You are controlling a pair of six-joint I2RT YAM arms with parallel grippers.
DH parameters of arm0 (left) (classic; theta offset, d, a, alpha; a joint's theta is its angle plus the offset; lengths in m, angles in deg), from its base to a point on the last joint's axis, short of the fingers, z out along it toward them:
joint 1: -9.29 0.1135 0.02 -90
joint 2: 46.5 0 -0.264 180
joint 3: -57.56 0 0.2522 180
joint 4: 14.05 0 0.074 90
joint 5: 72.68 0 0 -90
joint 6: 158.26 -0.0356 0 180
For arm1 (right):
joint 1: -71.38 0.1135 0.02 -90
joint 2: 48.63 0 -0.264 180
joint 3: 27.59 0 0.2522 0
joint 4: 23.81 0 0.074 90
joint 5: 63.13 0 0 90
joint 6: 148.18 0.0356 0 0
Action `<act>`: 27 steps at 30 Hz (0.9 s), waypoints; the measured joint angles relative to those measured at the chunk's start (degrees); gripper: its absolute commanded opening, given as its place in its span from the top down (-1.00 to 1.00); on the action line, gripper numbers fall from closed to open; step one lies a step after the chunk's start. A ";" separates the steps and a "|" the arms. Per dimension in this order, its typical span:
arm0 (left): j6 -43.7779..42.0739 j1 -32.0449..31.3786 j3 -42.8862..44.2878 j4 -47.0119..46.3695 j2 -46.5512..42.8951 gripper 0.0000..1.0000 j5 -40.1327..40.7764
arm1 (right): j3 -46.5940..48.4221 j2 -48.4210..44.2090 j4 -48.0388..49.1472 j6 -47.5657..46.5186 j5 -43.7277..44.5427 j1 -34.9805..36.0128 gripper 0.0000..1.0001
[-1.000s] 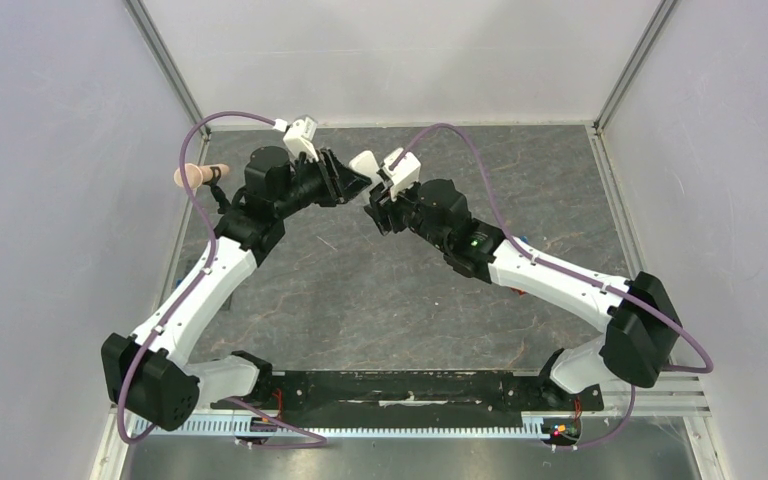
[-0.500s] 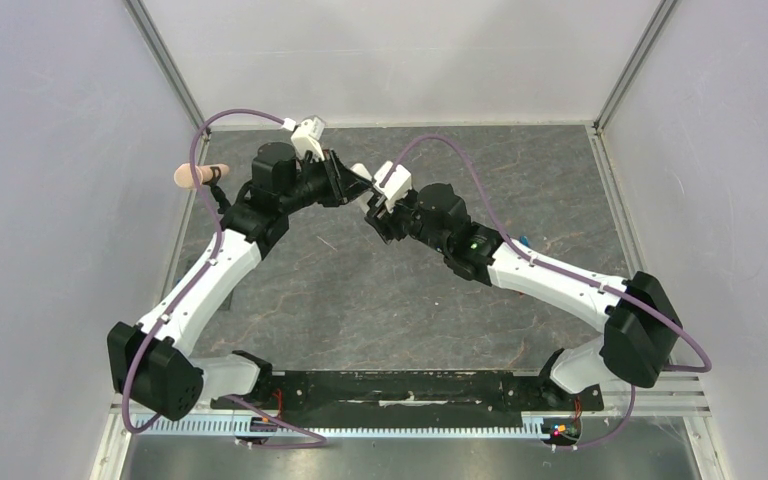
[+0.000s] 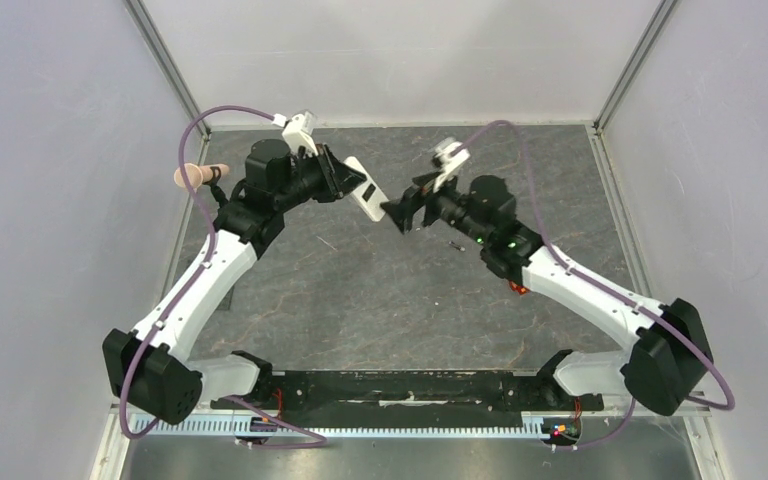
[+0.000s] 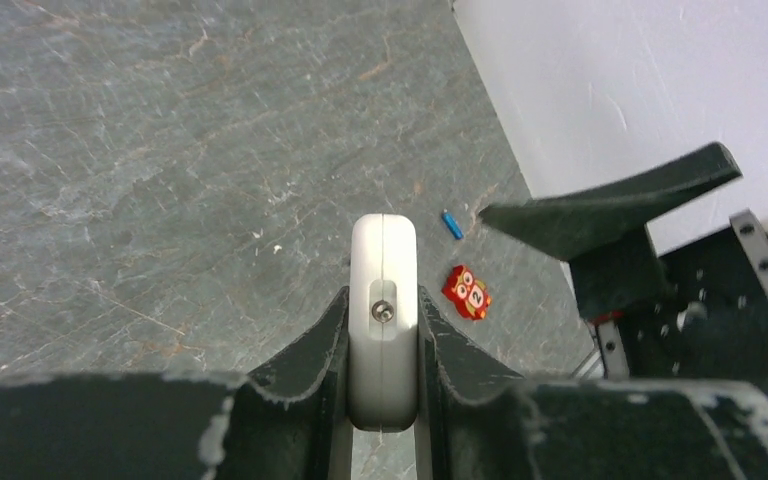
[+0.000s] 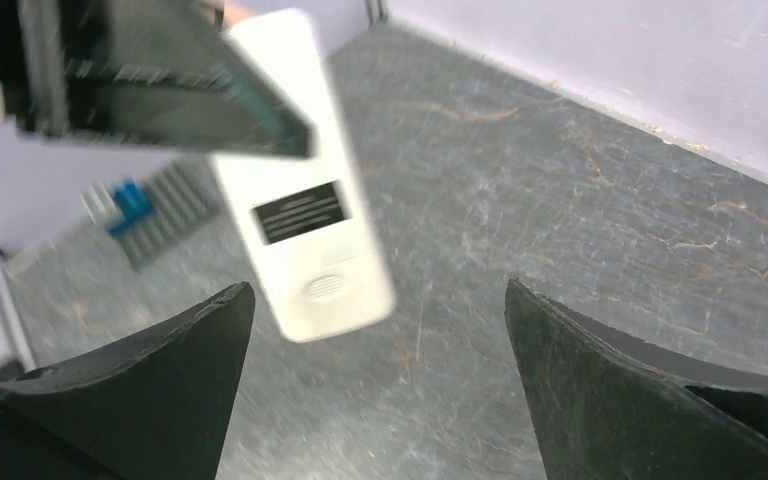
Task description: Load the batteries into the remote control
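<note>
My left gripper (image 3: 352, 188) is shut on the remote control (image 3: 369, 202) and holds it above the table. The left wrist view shows the remote (image 4: 384, 250) edge-on between the jaws of the left gripper (image 4: 384, 296). In the right wrist view its plain white back (image 5: 305, 240), with a dark label, faces my right gripper (image 5: 377, 290). My right gripper (image 3: 400, 214) is open and empty, a short way right of the remote. A blue battery (image 4: 451, 224) lies on the table. A small dark sliver (image 3: 457, 243), perhaps the dark battery, lies by the right arm.
The orange owl-faced square (image 4: 467, 291) lies on the table near the blue battery and peeks out under the right arm (image 3: 518, 288). A peach-coloured peg (image 3: 193, 176) sticks out at the left wall. Grey walls close in the back and sides.
My right gripper has drawn back to the right, away from the remote, and its jaws now stand wide. My left gripper still holds the remote, now tilted down toward the right.
</note>
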 measured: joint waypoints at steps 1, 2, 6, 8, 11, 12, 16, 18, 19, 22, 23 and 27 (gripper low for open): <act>0.39 0.31 0.00 0.00 -0.46 0.96 0.24 | -0.46 -0.74 1.16 2.78 -1.36 -1.90 -0.95; 0.90 0.70 0.02 -0.02 -1.07 0.96 0.44 | -0.85 -1.27 2.67 6.03 -2.80 -3.78 -0.94; 5.20 2.64 0.04 -1.33 -3.23 0.96 0.42 | -2.10 -1.44 9.18 20.92 -8.50 -8.57 -0.88; 8.52 3.41 0.02 -2.62 -4.24 0.96 0.42 | -2.36 -0.55 12.98 28.74 -11.43 -8.68 -0.79; 13.60 3.74 -0.22 -4.94 -5.62 0.96 0.35 | -2.36 2.14 19.69 40.92 -15.45 -8.46 -0.69; 15.43 3.72 -0.46 -5.86 -6.14 0.96 0.35 | -2.36 3.34 22.12 44.96 -16.52 -8.41 -0.65; 21.42 3.72 -1.66 -9.05 -7.74 0.96 0.33 | -2.36 7.15 28.30 56.50 -18.62 -8.37 -0.46; 23.71 3.74 -2.16 -9.99 -8.39 0.96 0.33 | -2.34 8.48 30.32 60.57 -18.97 -8.37 -0.39; 24.44 3.72 -2.23 -10.16 -8.57 0.96 0.33 | -2.34 9.14 31.45 62.49 -19.12 -8.37 -0.36; 26.49 3.72 -2.62 -11.06 -9.22 0.96 0.37 | -2.10 10.36 33.79 66.47 -19.39 -8.37 -0.36; 26.97 3.72 -2.84 -11.41 -9.49 0.96 0.37 | -1.90 10.75 34.58 67.43 -19.43 -8.37 -0.36; 28.74 3.74 -3.10 -12.24 -10.29 0.96 0.31 | -0.52 12.13 36.74 70.47 -19.91 -8.37 -0.33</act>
